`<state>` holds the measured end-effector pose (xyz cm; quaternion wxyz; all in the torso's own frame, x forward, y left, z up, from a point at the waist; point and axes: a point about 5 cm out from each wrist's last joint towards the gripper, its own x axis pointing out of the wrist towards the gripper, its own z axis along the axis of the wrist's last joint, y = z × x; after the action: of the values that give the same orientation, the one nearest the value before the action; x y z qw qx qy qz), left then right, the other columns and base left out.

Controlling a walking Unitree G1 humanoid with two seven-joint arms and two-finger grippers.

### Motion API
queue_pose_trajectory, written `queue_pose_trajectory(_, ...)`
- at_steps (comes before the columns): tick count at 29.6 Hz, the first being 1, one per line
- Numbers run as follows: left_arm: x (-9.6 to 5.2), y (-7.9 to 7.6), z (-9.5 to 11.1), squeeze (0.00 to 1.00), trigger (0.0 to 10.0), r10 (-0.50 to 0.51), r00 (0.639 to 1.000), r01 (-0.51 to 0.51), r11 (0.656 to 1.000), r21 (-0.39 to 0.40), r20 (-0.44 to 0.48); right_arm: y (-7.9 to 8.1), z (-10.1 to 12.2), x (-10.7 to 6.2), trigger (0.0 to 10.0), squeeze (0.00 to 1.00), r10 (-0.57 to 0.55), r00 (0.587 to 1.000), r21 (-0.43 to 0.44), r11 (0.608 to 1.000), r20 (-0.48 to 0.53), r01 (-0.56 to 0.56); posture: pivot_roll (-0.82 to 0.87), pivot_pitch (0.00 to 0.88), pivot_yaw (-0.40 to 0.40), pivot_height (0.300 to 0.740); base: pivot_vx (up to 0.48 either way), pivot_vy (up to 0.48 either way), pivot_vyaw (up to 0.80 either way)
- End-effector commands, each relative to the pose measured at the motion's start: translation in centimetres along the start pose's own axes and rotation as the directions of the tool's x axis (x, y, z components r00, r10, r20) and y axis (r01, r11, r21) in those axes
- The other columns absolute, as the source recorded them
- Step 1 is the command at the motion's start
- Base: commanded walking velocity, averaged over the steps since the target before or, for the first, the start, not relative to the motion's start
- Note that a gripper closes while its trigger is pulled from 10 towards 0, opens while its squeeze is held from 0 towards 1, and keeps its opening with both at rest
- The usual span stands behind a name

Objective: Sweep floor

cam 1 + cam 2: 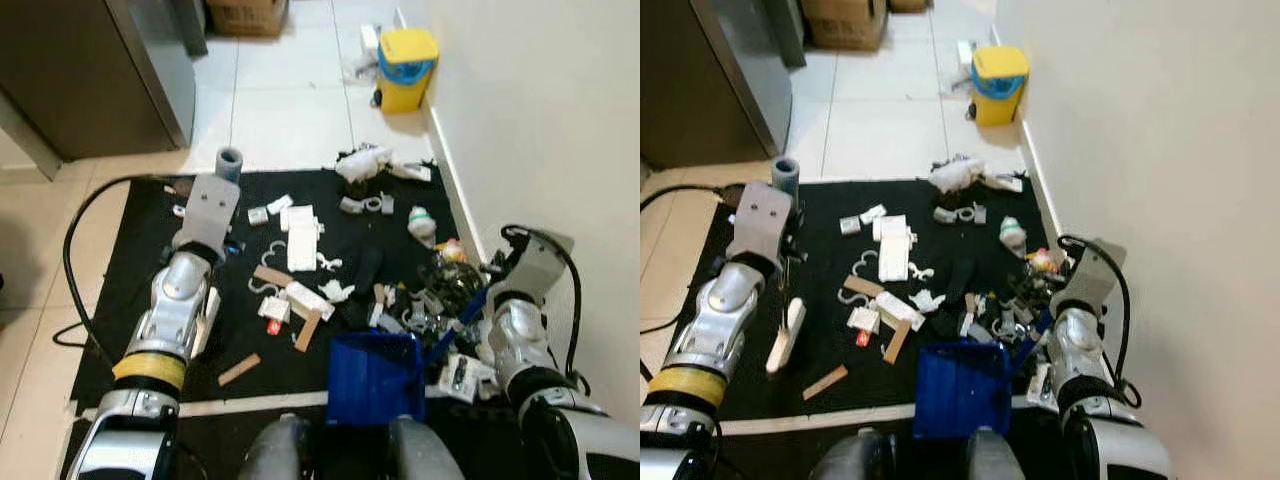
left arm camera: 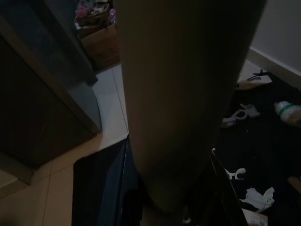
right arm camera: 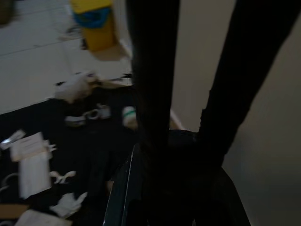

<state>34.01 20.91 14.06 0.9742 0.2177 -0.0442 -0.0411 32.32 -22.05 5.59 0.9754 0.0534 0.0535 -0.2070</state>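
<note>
I stand on a black mat (image 1: 140, 240) strewn with litter: white paper pieces (image 1: 301, 236), wood strips (image 1: 239, 369), a white bottle (image 1: 422, 225) and a tangle of scraps (image 1: 430, 300) by the wall. My left gripper (image 1: 228, 240) is over the mat's left part, shut on a brush handle whose grey end (image 1: 229, 161) sticks up; the white brush head (image 1: 785, 335) lies beside my forearm. A blue dustpan (image 1: 372, 377) rests on the mat just before my feet. Its handle (image 1: 466, 308) runs to my right gripper (image 1: 488, 282), which is shut on it.
A cream wall (image 1: 540, 120) runs close along the right. A yellow bin (image 1: 407, 66) stands by it beyond the mat. A grey appliance (image 1: 100, 70) is at far left, a cardboard box (image 1: 245, 14) behind. A black cable (image 1: 72, 262) loops left.
</note>
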Motion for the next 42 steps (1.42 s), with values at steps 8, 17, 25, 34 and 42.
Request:
queue_pose_trajectory(8,0.5,0.6,0.3,0.0,10.0,-0.013,0.999,0.01,0.999,0.05,0.053,0.8,0.0,-0.2,10.0,0.0,-0.085,0.996,0.11,0.99,-0.014,0.086,0.02,0.256,-0.027,0.74,0.0,0.0,0.0)
queue_pose_trajectory(17,2.1,-0.5,0.9,0.0,10.0,-0.103,0.991,0.094,0.99,0.101,0.087,2.7,0.8,-0.1,10.0,0.0,-0.118,0.993,0.164,0.98,0.001,0.116,-0.01,0.303,-0.029,0.74,0.0,0.0,0.0)
queue_pose_trajectory(25,3.3,-1.2,0.8,0.0,10.0,-0.097,0.994,0.091,0.988,0.124,0.049,2.9,1.6,0.0,10.0,0.0,-0.131,0.99,0.096,0.987,0.059,0.125,-0.03,0.332,-0.032,0.74,0.0,0.0,0.0)
queue_pose_trajectory(34,4.2,-1.5,2.5,0.0,10.0,-0.107,0.988,0.084,0.978,0.191,0.113,2.0,1.9,0.1,10.0,0.0,-0.142,0.985,0.084,0.987,0.094,0.135,-0.05,0.331,-0.021,0.74,0.0,0.0,0.0)
queue_pose_trajectory(42,4.5,-5.4,2.8,0.0,10.0,-0.238,0.965,0.214,0.957,0.198,0.107,2.4,1.2,-0.3,10.0,0.0,-0.102,0.992,0.133,0.987,0.073,0.091,-0.06,0.327,-0.02,0.74,0.0,0.0,0.0)
